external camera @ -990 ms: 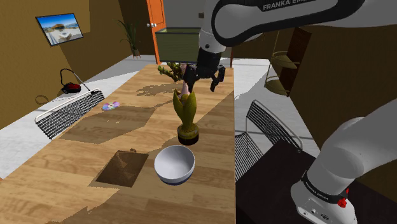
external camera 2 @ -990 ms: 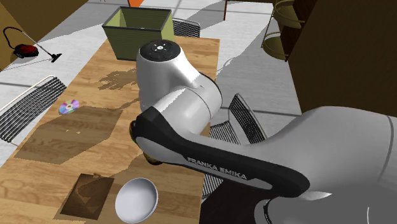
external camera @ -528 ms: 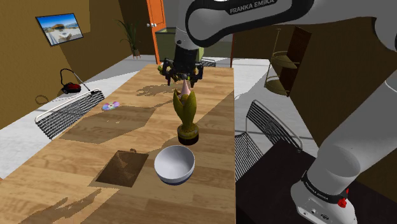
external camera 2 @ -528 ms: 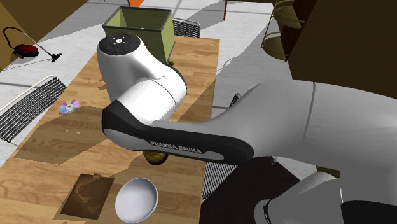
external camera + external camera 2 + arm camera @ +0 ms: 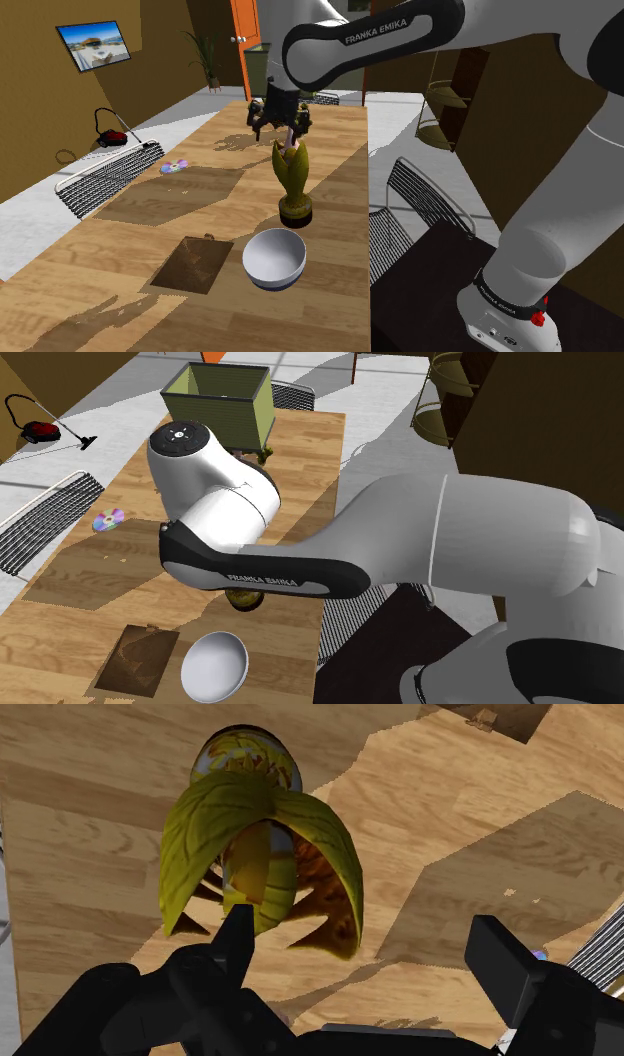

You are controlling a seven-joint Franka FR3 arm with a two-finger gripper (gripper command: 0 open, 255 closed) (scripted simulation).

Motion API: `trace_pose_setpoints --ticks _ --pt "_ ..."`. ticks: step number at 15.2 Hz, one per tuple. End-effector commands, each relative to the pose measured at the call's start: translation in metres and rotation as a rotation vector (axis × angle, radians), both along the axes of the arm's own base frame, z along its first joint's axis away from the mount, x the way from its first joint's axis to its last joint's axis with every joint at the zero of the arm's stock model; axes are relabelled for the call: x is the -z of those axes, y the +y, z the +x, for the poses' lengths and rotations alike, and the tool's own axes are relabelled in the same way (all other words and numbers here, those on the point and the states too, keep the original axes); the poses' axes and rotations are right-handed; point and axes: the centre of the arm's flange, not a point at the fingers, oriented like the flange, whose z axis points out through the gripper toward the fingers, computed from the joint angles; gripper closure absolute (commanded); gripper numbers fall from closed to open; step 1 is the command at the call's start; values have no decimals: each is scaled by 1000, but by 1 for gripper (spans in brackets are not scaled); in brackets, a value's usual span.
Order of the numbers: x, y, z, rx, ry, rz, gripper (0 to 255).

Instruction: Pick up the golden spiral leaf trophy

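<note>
The golden spiral leaf trophy (image 5: 291,172) stands upright on a dark round base near the middle of the wooden table (image 5: 120,300). My black gripper (image 5: 279,122) hangs just above its pointed tip, open and holding nothing. In the wrist view the trophy (image 5: 258,852) shows from above, with yellow-green leaves curling round an orange core. It lies beyond the one fingertip (image 5: 237,928) rather than centred in the gripper (image 5: 366,944), whose other finger (image 5: 500,956) stands wide of it. In the second exterior view the arm covers all of the trophy but its base (image 5: 245,601).
A white bowl (image 5: 274,258) sits just in front of the trophy. An olive-green bin (image 5: 279,66) stands at the table's far end. A shiny disc (image 5: 174,167) and a dark square mat (image 5: 194,265) lie towards the shoulder view's left. Wire chairs (image 5: 410,205) flank the table.
The arm has swung towards the shoulder view's left, carrying the gripper from right of the trophy's tip to just above it. The fingers stay open and the trophy has not moved.
</note>
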Motion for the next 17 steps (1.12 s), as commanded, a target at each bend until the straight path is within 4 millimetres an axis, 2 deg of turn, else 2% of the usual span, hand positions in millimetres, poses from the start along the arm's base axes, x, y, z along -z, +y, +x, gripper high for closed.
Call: trace_pose_setpoints --ticks 1,3,4,13,17 --pt "13 0 1 0 -1 0 0" --pt "13 0 1 0 -1 0 0" --pt "13 0 1 0 -1 0 255" --pt "13 0 1 0 -1 0 255" --pt "-8 0 1 0 -1 0 255"
